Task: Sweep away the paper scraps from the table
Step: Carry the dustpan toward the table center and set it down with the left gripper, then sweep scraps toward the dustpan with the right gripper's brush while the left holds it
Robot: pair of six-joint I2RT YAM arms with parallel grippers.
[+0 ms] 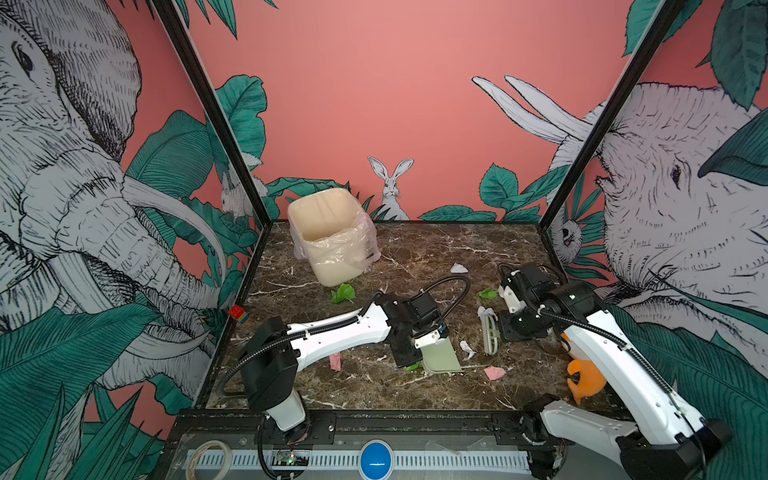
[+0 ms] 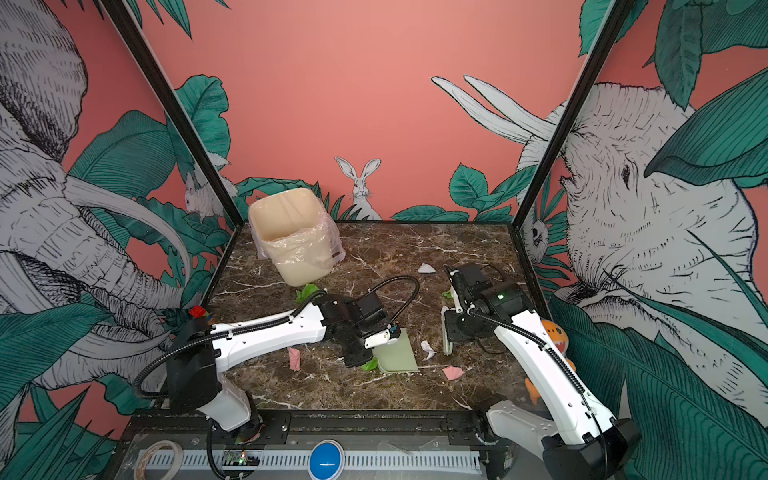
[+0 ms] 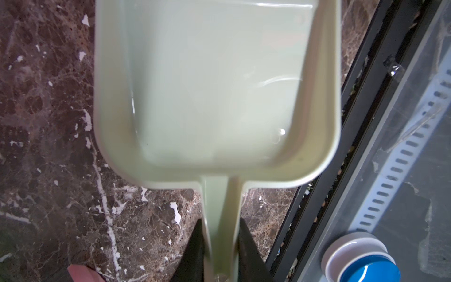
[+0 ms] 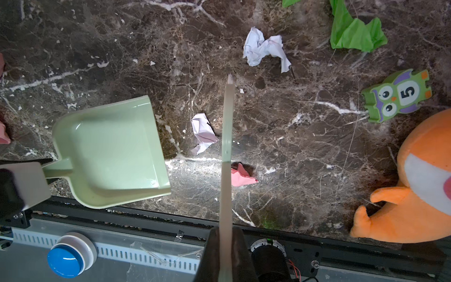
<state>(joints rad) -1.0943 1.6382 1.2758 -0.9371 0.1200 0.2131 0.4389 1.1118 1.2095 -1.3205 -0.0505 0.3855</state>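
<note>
My left gripper (image 3: 220,224) is shut on the handle of the pale green dustpan (image 1: 440,355), which rests low over the table (image 1: 415,249) near the front middle. My right gripper (image 4: 225,230) is shut on a thin pale green brush (image 1: 490,334), standing just right of the pan. Paper scraps lie scattered: white (image 4: 203,133) and pink (image 4: 241,176) ones beside the brush, a white one (image 4: 264,48) and a green one (image 4: 356,34) beyond it. In a top view, a green scrap (image 1: 343,293) lies by the bin and a pink one (image 1: 335,361) under the left arm.
A cream bin (image 1: 328,237) lined with clear plastic stands at the back left. An orange plush toy (image 1: 584,380) and an owl block (image 4: 397,97) sit at the right. A coloured cube (image 1: 238,314) rests on the left frame edge. A blue button (image 1: 376,459) sits past the front rail.
</note>
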